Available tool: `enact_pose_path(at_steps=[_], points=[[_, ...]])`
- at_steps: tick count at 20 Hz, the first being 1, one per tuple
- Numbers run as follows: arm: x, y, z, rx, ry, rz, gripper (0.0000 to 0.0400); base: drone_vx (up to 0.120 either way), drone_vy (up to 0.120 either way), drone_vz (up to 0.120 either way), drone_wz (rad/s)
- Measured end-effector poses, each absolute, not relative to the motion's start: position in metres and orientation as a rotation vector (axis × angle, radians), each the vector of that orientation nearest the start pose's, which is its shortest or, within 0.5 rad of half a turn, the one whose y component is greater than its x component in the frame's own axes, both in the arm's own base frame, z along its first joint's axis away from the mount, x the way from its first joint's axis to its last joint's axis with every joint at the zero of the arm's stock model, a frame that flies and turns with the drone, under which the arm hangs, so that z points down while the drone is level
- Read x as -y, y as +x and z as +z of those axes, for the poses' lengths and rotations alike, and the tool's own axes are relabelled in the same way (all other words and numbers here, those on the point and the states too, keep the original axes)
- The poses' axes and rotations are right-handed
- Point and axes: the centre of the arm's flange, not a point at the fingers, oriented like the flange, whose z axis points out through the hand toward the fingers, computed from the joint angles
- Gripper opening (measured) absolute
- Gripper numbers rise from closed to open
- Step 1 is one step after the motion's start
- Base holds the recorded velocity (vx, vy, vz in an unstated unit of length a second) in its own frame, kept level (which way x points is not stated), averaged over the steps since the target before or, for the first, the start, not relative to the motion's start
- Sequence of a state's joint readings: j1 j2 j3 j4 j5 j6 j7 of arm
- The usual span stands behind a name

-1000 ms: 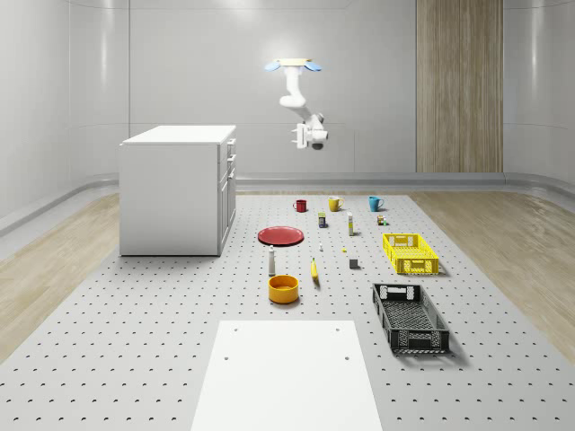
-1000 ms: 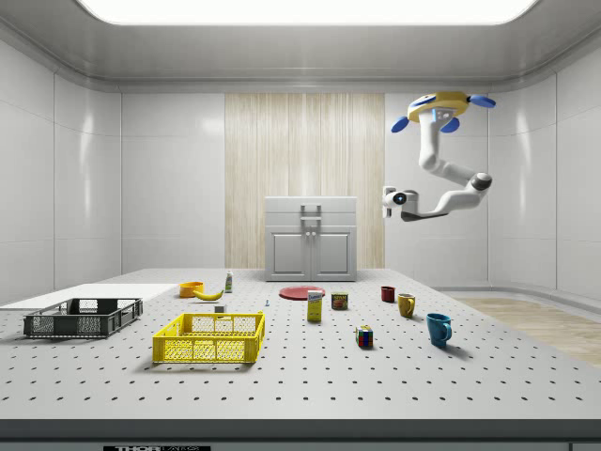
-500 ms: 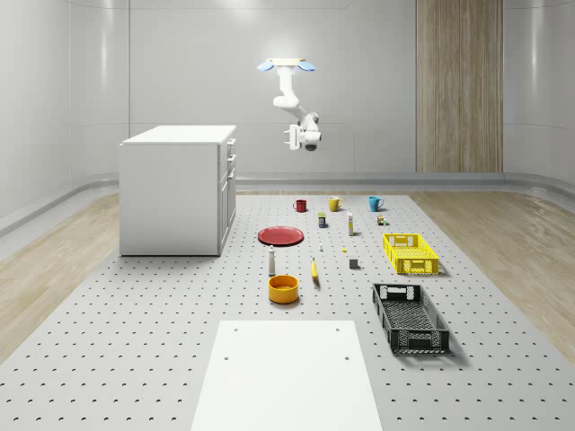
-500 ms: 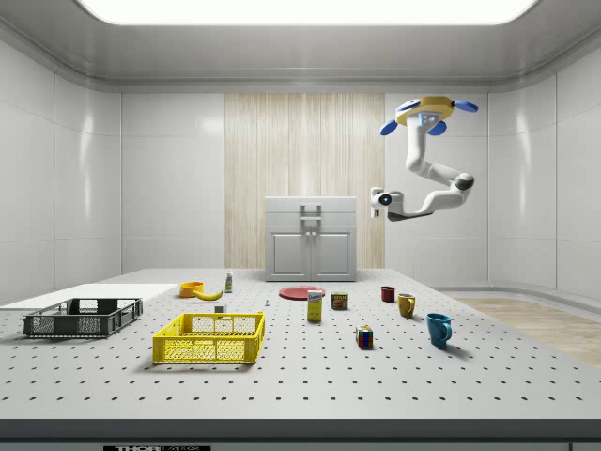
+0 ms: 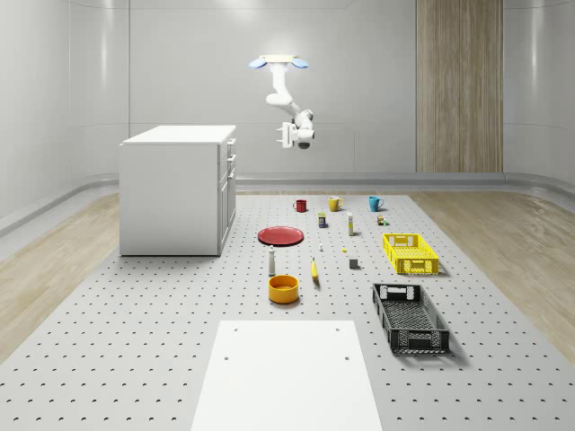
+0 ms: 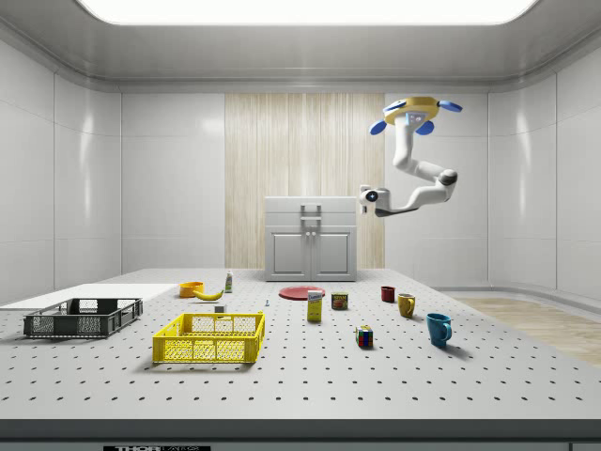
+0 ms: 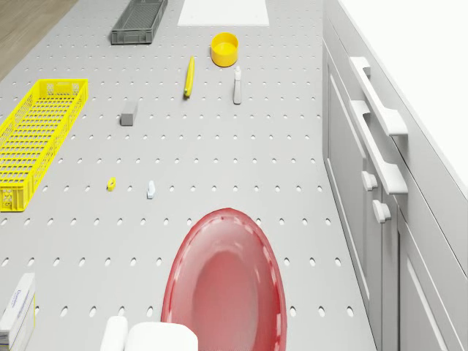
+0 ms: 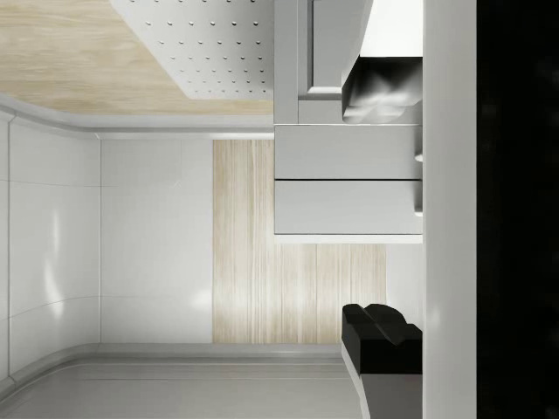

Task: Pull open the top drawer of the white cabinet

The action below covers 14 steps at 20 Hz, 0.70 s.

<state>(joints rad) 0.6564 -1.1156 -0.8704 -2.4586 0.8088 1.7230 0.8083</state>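
- Above the counter (image 5: 135, 359), in the whole-scene view, the drone (image 5: 279, 61) is hovering to the right of the white cabinet (image 5: 175, 190), with the end effector (image 5: 285, 135) hanging level with the top drawer (image 5: 232, 145) but apart from it.
- Side view: the end effector (image 6: 362, 195) is pointing toward the cabinet, just off its right edge; the top drawer (image 6: 311, 210) is sitting flush.
- Drone view: the red plate (image 7: 227, 281) is lying below, beside the cabinet's handles (image 7: 376, 95).
- Wrist view: two dark fingers (image 8: 384, 336) are standing wide apart, holding nothing.
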Motion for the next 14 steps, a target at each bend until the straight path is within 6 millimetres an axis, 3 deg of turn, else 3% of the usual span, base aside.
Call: enact_pose_path(at_steps=[5,10,14], points=[[0.0997,0.3067,0.591,-0.613,-1.484,0.613,0.0305,0.12,-0.12,0.0,0.0],[0.0997,0.3067,0.591,-0.613,-1.484,0.613,0.0305,0.12,-0.016,0.0,0.0],[0.0997,0.3067,0.591,-0.613,-1.484,0.613,0.0305,0.12,-0.12,0.0,0.0]])
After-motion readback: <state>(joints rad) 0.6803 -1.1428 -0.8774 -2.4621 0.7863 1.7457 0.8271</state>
